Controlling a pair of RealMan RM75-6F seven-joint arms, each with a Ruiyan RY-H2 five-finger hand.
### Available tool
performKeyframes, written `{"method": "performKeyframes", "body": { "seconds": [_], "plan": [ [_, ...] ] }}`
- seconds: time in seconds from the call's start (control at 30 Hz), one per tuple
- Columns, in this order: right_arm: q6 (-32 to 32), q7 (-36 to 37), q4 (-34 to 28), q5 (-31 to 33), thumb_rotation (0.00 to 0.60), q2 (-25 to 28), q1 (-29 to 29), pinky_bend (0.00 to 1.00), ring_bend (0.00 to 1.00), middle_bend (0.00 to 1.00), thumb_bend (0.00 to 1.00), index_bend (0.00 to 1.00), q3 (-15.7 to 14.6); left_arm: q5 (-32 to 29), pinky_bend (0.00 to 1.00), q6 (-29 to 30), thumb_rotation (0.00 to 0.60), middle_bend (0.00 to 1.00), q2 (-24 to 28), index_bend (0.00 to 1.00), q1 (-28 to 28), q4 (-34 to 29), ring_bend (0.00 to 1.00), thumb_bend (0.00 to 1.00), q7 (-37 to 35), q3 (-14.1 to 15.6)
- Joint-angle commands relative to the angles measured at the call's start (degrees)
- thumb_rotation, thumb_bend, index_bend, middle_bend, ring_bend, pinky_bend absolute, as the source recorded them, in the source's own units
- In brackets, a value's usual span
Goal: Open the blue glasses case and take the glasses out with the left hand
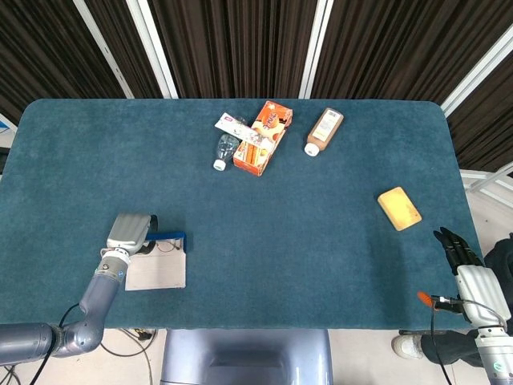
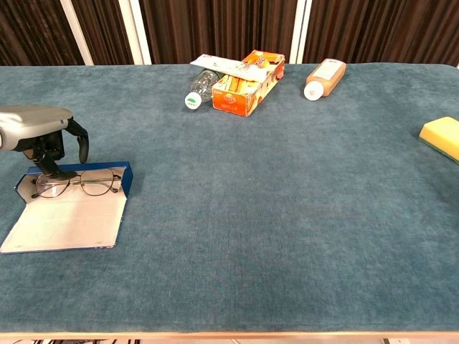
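teal table (image 2: 287,215), open case (image 2: 68,218), sponge (image 2: 441,136)

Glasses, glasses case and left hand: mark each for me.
glasses (image 2: 80,183), chest view, on the bridge between the lenses.
glasses case (image 2: 68,222), chest view, on the pale lining of the open flap.
left hand (image 2: 32,125), chest view, on the grey back of the hand.

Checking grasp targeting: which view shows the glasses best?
Chest view. The glasses lie in the open blue case, frame and lenses clear, with the left robot hand over their left end. In the head view they are a tiny dark trace beside that hand.
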Motion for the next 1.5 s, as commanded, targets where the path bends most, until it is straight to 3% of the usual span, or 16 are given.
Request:
{"method": "performKeyframes", "body": {
  "seconds": [0.03,0.5,0.9,1.07,1.27,1.5],
  "plan": [
    [0.0,0.0,0.0,0.0,0.600,0.0,0.0,0.19,0.00,0.00,0.13,0.00,0.0,-0.1,1.00,-0.2,0.600,1.00,-0.1,0.48,0.1,0.1,0.93,0.32,0.1,0.0],
    [0.1,0.0,0.0,-0.1,0.600,0.0,0.0,0.19,0.00,0.00,0.13,0.00,0.0,0.6,1.00,0.0,0.600,1.00,-0.2,0.52,0.8,0.2,0.94,0.37,0.0,-0.9],
    [0.0,0.1,0.0,0.0,0.600,0.0,0.0,0.19,0.00,0.00,0.14,0.00,0.0,0.8,1.00,1.3,0.600,1.00,1.0,0.53,0.7,1.4,0.94,0.38,0.0,-3.5],
    [-0.1,0.1,0.0,0.1,0.600,0.0,0.0,0.19,0.00,0.00,0.13,0.00,0.0,3.4,1.00,4.7,0.600,1.00,0.1,0.55,0.9,4.4,0.94,0.38,2.2,-3.0],
    [0.0,0.1,0.0,0.1,0.600,0.0,0.0,0.19,0.00,0.00,0.14,0.00,0.0,4.0,1.00,4.8,0.600,1.00,-0.6,0.54,1.4,7.8,0.94,0.38,1.7,-3.6],
    [-0.1,-0.1,0.0,0.1,0.600,0.0,0.0,0.19,0.00,0.00,0.14,0.00,0.0,9.2,1.00,6.3,0.600,1.00,-2.0,0.55,2.5,12.6,0.94,0.38,1.6,-2.2]
  ]
}}
